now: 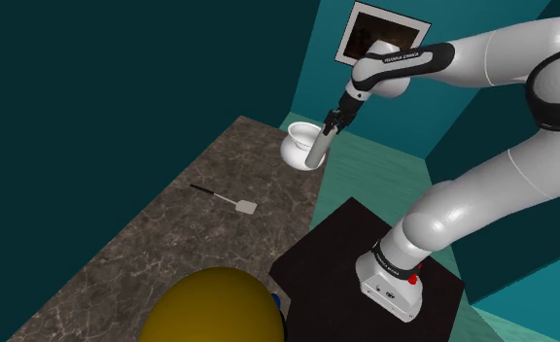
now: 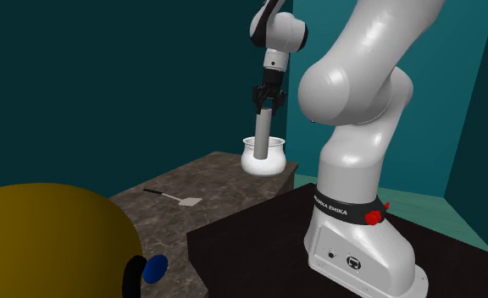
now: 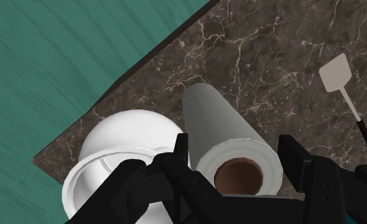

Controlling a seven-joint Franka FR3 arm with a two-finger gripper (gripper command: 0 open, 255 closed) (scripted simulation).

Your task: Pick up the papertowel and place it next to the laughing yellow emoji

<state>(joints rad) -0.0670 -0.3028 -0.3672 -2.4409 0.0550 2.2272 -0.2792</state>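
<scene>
At the second exterior view's left bulges the yellow emoji (image 2: 47, 245); farther right above the worktop (image 2: 225, 176), past a spatula (image 2: 183, 201), the papertowel (image 2: 263, 134) is upright beside a white bowl (image 2: 262, 159), its top clasped by the pincer (image 2: 266, 103). The grasp seems made; next, carry it over to the emoji

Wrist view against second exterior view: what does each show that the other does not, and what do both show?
Wrist view: the brown core of the roll, and the two fingers of the pincer pressed on either side of the roll's end.
Second exterior view: the yellow emoji, the black stand and the white arm rising from it.
Both: the pincer clasping the roll, the white pot close beside the roll, and the spatula lying on the marbled counter.
</scene>
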